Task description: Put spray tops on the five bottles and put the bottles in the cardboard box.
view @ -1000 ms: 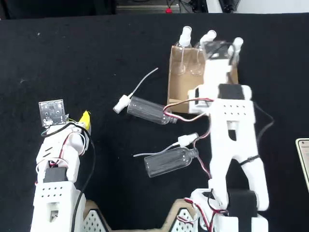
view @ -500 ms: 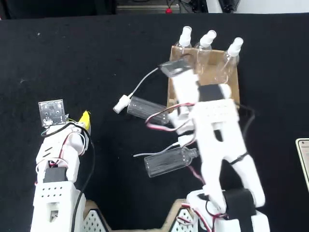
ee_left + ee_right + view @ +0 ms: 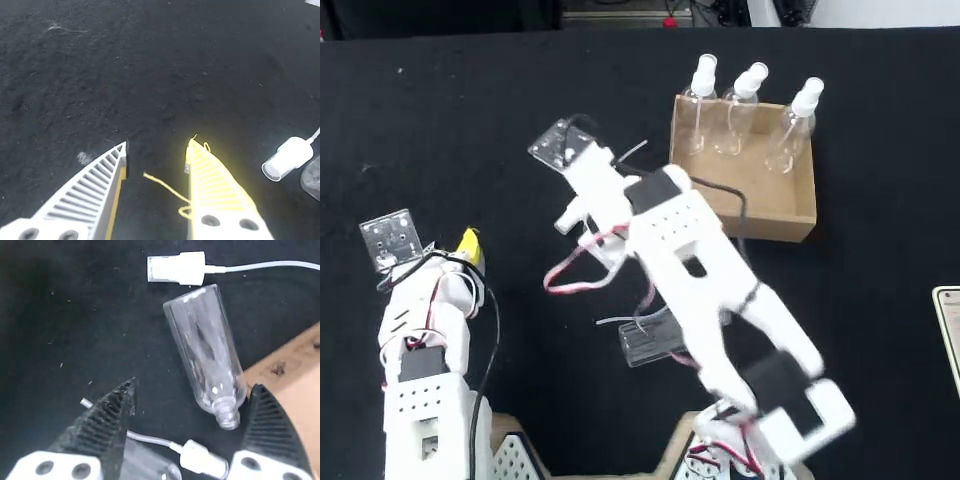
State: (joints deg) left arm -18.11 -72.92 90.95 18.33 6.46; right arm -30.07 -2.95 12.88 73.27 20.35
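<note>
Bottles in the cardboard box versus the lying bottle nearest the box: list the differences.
The three boxed bottles stand in the cardboard box; the lying bottle rests on its side on the black table, outside it. The boxed bottles wear white spray tops; the lying bottle's neck is open, with a loose spray top beside it. All are clear.

I see three capped bottles (image 3: 730,125) upright in the cardboard box (image 3: 800,215); two uncapped clear bottles (image 3: 205,347) lie on their sides outside, a loose spray top (image 3: 177,268) beside each.
</note>
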